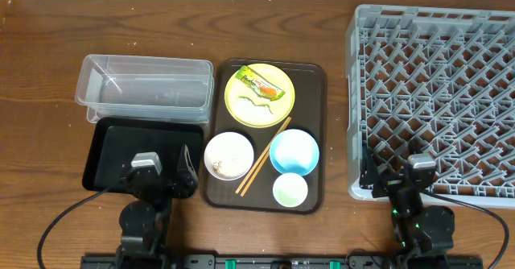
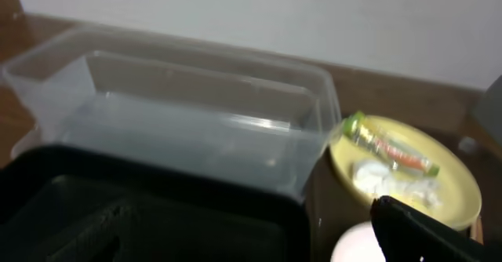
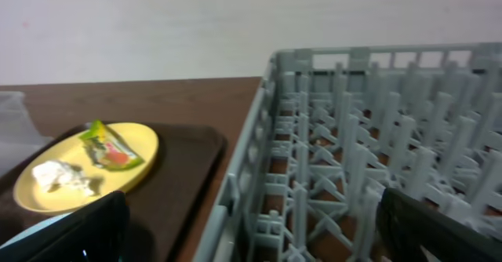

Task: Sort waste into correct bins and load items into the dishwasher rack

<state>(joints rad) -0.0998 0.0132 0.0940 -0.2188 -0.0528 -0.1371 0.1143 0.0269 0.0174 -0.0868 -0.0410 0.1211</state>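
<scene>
Yellow plate [image 1: 241, 112] holds wrapper [image 1: 265, 85] and, seemingly, crumpled scrap [image 1: 259, 104].

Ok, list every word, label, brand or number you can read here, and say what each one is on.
On the snack wrapper, lying on the yellow plate: coloured markings, too small and blurred to read in any view.
On the dishwasher rack, clear tub and black tray: no lettering visible.
No readable text anywhere else.

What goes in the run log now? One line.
left gripper, right gripper empty | wrapper, scrap on plate | rack empty
</scene>
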